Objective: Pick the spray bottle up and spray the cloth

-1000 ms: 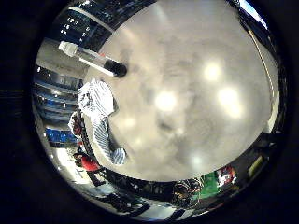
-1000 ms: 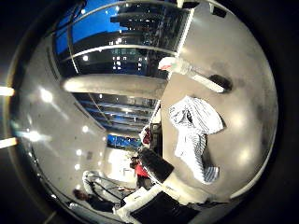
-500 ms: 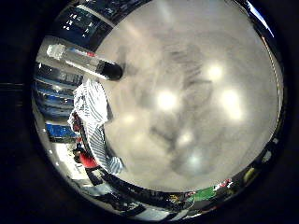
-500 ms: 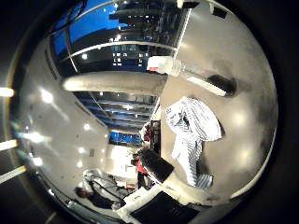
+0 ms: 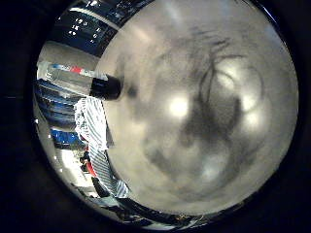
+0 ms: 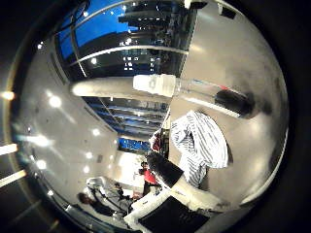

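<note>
The spray bottle point(image 6: 194, 92) stands upright on the glossy grey counter point(image 5: 204, 145), black base down, clear body rising to a white cap. Beside it lies the crumpled striped cloth point(image 6: 201, 145). The robot hand's grip can't be seen.

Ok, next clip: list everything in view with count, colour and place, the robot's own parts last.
spray bottle: one, clear body, white top, black base, standing on the table beside the cloth.
cloth: one, white with dark stripes, crumpled on the table next to the bottle's base.
table: one, pale grey glossy top reflecting ceiling lights, bearing both things.
room behind: blue-lit windows and grey walls beyond the table's edge.
hand: one white digit with a black tip shows at the bottom of the thumb side palm view.
</note>
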{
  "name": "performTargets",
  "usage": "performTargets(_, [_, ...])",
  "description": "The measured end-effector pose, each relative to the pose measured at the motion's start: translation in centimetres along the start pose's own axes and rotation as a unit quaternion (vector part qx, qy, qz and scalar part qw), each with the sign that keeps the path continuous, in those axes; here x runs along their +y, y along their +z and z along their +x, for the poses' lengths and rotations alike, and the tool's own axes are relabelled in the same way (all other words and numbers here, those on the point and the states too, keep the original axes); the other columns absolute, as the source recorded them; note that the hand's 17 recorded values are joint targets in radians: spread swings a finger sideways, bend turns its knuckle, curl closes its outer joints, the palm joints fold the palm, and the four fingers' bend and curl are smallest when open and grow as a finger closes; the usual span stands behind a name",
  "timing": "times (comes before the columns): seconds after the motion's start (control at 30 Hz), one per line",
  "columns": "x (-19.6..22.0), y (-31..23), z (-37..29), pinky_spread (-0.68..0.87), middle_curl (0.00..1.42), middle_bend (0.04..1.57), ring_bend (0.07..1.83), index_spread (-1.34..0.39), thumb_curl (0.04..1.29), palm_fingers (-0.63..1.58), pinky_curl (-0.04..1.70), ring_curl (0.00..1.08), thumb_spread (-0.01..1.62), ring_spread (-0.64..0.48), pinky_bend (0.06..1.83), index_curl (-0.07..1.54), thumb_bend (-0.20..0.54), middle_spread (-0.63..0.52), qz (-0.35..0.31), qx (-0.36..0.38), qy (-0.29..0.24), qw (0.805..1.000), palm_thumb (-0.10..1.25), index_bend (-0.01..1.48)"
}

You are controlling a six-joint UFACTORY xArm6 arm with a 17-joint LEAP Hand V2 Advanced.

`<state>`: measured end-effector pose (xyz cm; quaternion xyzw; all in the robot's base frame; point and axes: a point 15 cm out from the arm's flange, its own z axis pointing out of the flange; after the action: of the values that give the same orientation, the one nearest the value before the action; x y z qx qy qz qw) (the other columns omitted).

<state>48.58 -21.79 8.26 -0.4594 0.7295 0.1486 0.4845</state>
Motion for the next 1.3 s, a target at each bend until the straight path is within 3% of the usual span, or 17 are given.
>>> performTargets(0.73, [-1.3, 7.9, -3.2, 0.37, 0.35, 0.29, 0.39, -0.22, 0.29, 0.11, 0.3, 0.25, 1.03, 0.1, 0.42, 0.25, -0.025, 0.05, -0.037, -0.03, -0.029, 0.998, 0.51, 0.15])
performTargets(0.93, [-2.5, 9.0, -3.0, 0.37, 0.37, 0.34, 0.43, -0.22, 0.29, 0.22, 0.29, 0.26, 1.03, 0.07, 0.42, 0.26, -0.023, 0.01, -0.04, -0.031, -0.038, 0.998, 0.52, 0.15])
performTargets(1.0, [-2.7, 9.4, -3.1, 0.34, 0.38, 0.37, 0.52, -0.22, 0.29, 0.35, 0.28, 0.27, 1.03, 0.02, 0.43, 0.25, -0.02, -0.01, -0.042, -0.032, -0.041, 0.998, 0.53, 0.14])
performTargets(1.07, [-2.6, 9.9, -3.3, 0.22, 0.41, 0.43, 0.68, -0.25, 0.3, 0.53, 0.28, 0.32, 1.02, -0.06, 0.47, 0.25, -0.018, -0.06, -0.045, -0.033, -0.041, 0.998, 0.56, 0.15])
performTargets(1.13, [-2.7, 9.9, -3.4, -0.01, 0.47, 0.57, 0.84, -0.3, 0.3, 0.85, 0.31, 0.38, 1.02, -0.14, 0.61, 0.26, -0.018, -0.12, -0.041, -0.036, -0.034, 0.998, 0.58, 0.17])
performTargets(1.23, [-2.9, 10.3, -4.5, -0.26, 0.52, 0.65, 0.93, -0.36, 0.31, 1.08, 0.36, 0.42, 1.01, -0.18, 0.76, 0.3, -0.013, -0.16, -0.037, -0.055, -0.027, 0.997, 0.64, 0.21])
performTargets(1.3, [-2.8, 10.5, -5.4, -0.33, 0.6, 0.82, 0.99, -0.39, 0.33, 1.31, 0.44, 0.47, 1.0, -0.19, 0.88, 0.42, -0.008, -0.15, -0.039, -0.069, -0.026, 0.997, 0.71, 0.44])
